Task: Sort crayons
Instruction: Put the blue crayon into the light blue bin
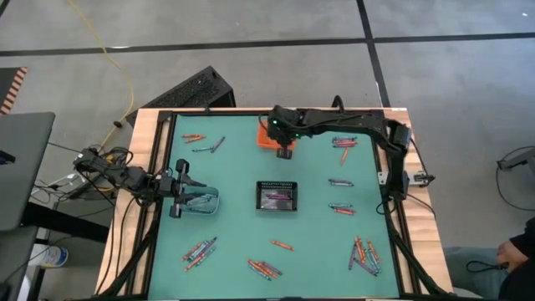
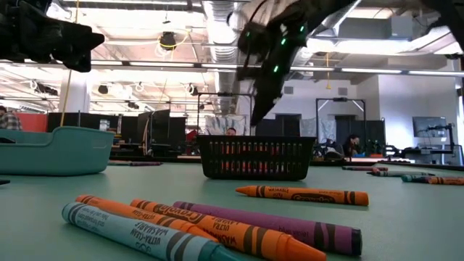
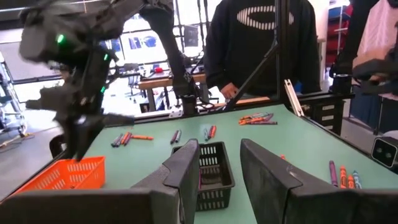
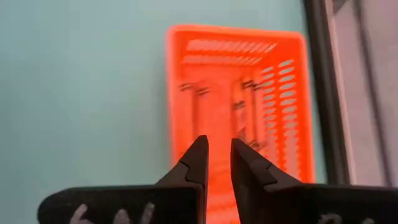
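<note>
We see the crayons (image 2: 217,225) scattered in small groups over the green table (image 1: 234,209), light, stiff, waxy sticks that roll easily and are best pinched across the middle of the paper wrap. Our left gripper (image 3: 221,168) hovers spread over the teal bin (image 1: 203,201). Farther off, our right gripper (image 4: 217,152) hangs above the orange bin (image 4: 273,87), fingers slightly parted, holding nothing.

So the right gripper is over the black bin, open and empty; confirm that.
Not quite: the right gripper hangs over the orange bin, not the black bin. The right wrist view shows it, fingers open with nothing between them.
</note>
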